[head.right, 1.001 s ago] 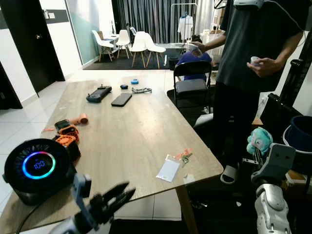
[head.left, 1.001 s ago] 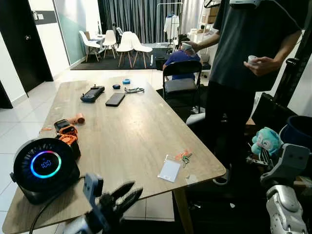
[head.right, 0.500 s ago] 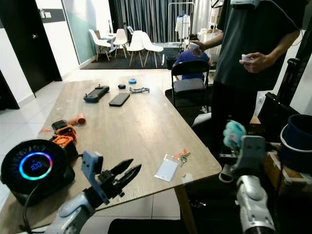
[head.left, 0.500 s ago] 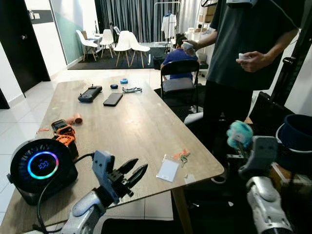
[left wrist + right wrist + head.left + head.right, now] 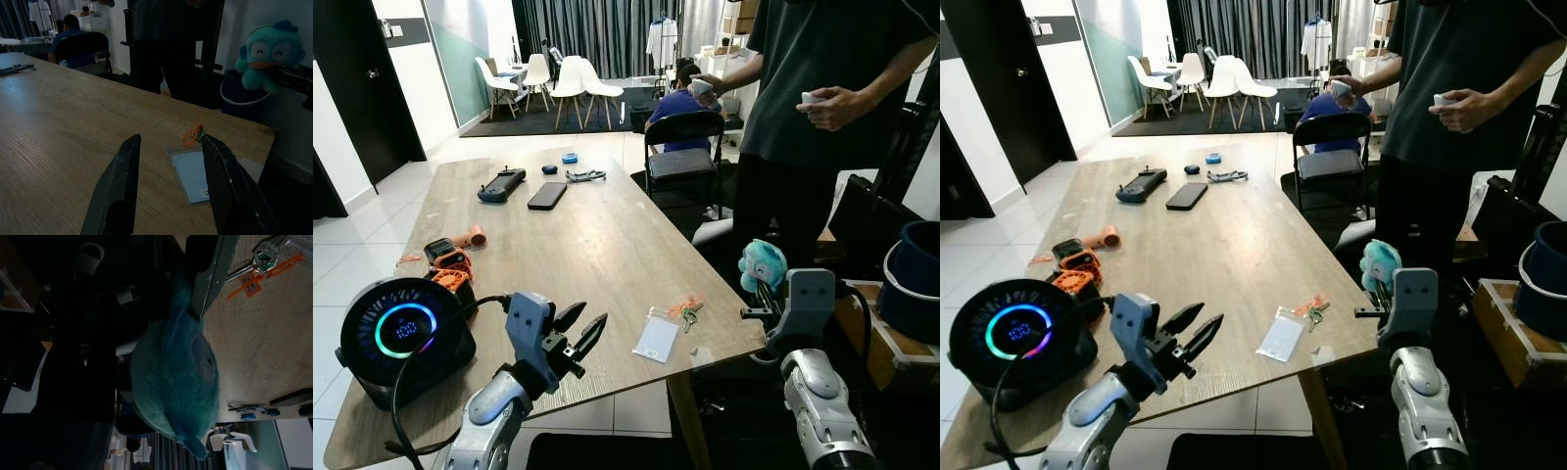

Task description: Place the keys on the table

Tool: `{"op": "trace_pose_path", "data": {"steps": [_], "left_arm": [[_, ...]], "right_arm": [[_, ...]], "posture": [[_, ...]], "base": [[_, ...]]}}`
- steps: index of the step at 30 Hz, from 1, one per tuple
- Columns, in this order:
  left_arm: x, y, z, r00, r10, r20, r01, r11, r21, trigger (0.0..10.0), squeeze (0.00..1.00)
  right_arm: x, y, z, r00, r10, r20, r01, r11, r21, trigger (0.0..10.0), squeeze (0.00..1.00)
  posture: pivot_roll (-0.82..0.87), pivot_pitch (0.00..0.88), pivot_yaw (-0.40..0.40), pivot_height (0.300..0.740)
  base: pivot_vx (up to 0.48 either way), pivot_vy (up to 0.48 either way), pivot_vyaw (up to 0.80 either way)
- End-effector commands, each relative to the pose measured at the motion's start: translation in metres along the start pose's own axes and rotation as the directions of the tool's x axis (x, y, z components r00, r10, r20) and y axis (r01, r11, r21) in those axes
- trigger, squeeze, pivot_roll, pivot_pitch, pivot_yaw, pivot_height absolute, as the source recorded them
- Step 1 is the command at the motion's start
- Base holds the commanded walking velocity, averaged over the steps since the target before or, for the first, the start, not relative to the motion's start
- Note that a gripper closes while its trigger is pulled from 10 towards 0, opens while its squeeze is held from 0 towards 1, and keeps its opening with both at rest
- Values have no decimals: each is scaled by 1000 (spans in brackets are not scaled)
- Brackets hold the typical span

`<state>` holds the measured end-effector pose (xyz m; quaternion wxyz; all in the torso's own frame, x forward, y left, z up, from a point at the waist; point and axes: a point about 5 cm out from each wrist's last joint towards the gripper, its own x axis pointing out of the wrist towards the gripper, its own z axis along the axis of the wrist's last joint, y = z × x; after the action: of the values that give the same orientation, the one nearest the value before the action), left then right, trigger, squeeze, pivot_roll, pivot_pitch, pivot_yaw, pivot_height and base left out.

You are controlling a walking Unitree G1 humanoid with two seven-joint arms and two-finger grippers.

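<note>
The keys (image 5: 686,310), with an orange tag, lie on the wooden table (image 5: 568,245) near its right front corner. A clear card holder (image 5: 657,339) lies beside them. My left gripper (image 5: 592,315) hovers open over the table's front edge, to the left of the card. The left wrist view has the keys (image 5: 195,133) and card (image 5: 195,174) just beyond the fingers (image 5: 122,191). My right gripper (image 5: 764,297) is off the table's right edge, level with the keys, shut on a teal plush toy (image 5: 761,266). The right wrist view shows the plush (image 5: 171,382) and the keys (image 5: 266,257).
A round black speaker (image 5: 404,335) with a glowing ring stands at the front left, orange tools (image 5: 445,264) behind it. A phone (image 5: 546,196) and controller (image 5: 501,184) lie far back. A person (image 5: 803,117) stands at the right, beside a chair (image 5: 683,157) and a blue bucket (image 5: 913,274).
My right arm has swung in toward the table's right edge, carrying the plush toy with it. My left gripper has risen over the table's front edge, still open.
</note>
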<state>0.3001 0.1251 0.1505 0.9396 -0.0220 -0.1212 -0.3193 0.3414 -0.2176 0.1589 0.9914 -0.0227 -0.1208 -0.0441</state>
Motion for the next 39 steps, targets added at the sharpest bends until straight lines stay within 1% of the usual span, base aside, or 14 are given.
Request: {"op": "trace_pose_path", "data": {"steps": [1, 7, 15, 23, 25, 27, 29, 30, 31, 32, 34, 35, 38, 39], "left_arm": [[-2, 2, -4, 1000, 4, -24, -4, 1000, 19, 10000, 0], [-1, 1, -5, 1000, 17, -24, -17, 1000, 22, 10000, 0], [7, -4, -9, 992, 122, 12, -123, 991, 57, 10000, 0], [7, -5, -7, 985, 168, 44, -171, 983, 63, 10000, 0], [7, -5, -7, 983, 178, 51, -181, 981, 67, 10000, 0], [7, -4, -7, 981, 186, 58, -190, 979, 74, 10000, 0], [7, -4, -7, 981, 186, 58, -190, 979, 74, 10000, 0], [8, -5, -7, 981, 186, 61, -190, 978, 80, 10000, 0], [8, -6, -7, 981, 184, 61, -188, 979, 83, 10000, 0], [8, -6, -7, 981, 184, 61, -188, 979, 83, 10000, 0], [8, -7, -8, 982, 180, 58, -185, 979, 87, 10000, 0], [8, -7, -8, 982, 180, 58, -185, 979, 87, 10000, 0], [9, -7, -10, 981, 189, 52, -194, 976, 101, 10000, 0], [10, -7, -10, 980, 191, 52, -195, 975, 102, 10000, 0]], "right_arm": [[-2, 5, -2, 1000, 15, 4, -14, 1000, -12, 10000, 0], [-1, 7, -2, 1000, 27, 2, -27, 1000, -12, 10000, 0], [11, 16, 3, 989, 149, -15, -150, 987, -64, 10000, 0], [23, 25, 9, 978, 210, -15, -211, 974, -80, 10000, 0], [25, 29, 9, 972, 233, -16, -234, 969, -81, 10000, 0], [23, 45, 5, 941, 336, -37, -337, 939, -62, 10000, 0], [23, 45, 5, 941, 336, -37, -337, 939, -62, 10000, 0], [15, 64, -5, 877, 474, -75, -478, 878, -41, 10000, 0], [10, 72, -9, 846, 525, -89, -530, 847, -44, 10000, 0], [10, 72, -9, 846, 525, -89, -530, 847, -44, 10000, 0], [-2, 89, -19, 771, 624, -125, -632, 774, -38, 10000, 0], [-2, 89, -19, 771, 624, -125, -632, 774, -38, 10000, 0], [-16, 100, -39, 700, 677, -228, -704, 707, -60, 10000, 0], [-17, 99, -44, 705, 660, -259, -697, 712, -82, 10000, 0]], "posture": [[85, 70, 86, 740], [74, 59, 63, 740], [55, 45, -70, 740], [53, 51, -104, 740], [47, 54, -104, 740], [39, 58, -96, 740], [39, 58, -96, 740], [38, 59, -92, 740], [35, 61, -87, 740], [35, 61, -87, 740], [31, 65, -76, 740], [31, 65, -76, 740], [28, 67, -70, 740], [28, 67, -70, 740]], "base": [[0, 0, 0], [0, 0, 0], [0, 0, 0], [0, 0, 0], [0, 0, 0], [0, 0, 0], [0, 0, 0], [0, 0, 0], [0, 0, 0], [0, 0, 0], [0, 0, 0], [0, 0, 0], [0, 0, 0], [0, 0, 0]]}}
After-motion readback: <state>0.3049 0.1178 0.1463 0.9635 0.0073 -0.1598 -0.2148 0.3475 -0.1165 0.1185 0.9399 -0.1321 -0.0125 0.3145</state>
